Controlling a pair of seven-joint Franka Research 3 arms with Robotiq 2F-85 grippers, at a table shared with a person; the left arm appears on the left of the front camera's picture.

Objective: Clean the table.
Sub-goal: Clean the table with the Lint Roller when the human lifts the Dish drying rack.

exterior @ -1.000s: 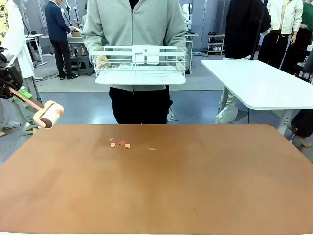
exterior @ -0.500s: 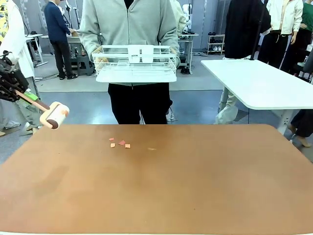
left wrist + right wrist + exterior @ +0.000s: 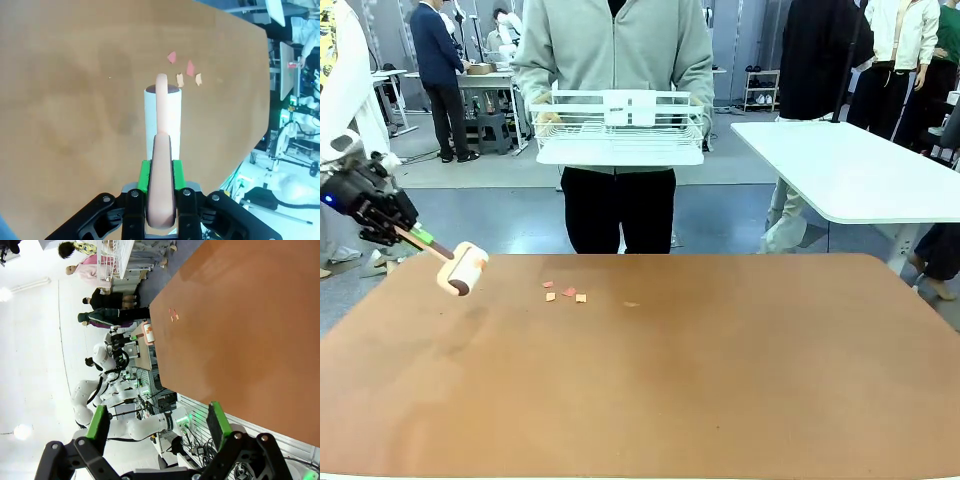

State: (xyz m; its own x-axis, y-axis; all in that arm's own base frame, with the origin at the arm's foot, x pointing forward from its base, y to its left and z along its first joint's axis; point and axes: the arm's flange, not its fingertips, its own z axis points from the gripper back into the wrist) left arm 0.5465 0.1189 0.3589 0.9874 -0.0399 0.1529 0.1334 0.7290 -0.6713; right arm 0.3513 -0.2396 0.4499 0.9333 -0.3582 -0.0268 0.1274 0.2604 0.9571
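The reddish-brown table [image 3: 700, 380] spans the front view. Several small pink and orange paper scraps [image 3: 565, 293] lie near its far edge, left of centre. My left gripper [image 3: 405, 232] is shut on the handle of a lint roller, whose white roll [image 3: 463, 270] hovers just over the table's far left corner, left of the scraps. In the left wrist view the gripper [image 3: 161, 177] clamps the pink handle, with the roll [image 3: 162, 112] pointing at the scraps [image 3: 182, 70] just beyond it. My right gripper [image 3: 157, 422] stands open and empty, off the table's [image 3: 250, 315] edge.
A person stands at the far side holding a white wire rack [image 3: 620, 125] at chest height. A white-topped table [image 3: 850, 170] stands at the back right. Other people stand farther off.
My left arm has carried the lint roller to the right and down, from off the table's left side to just over its far left corner. The person with the rack shifted slightly right.
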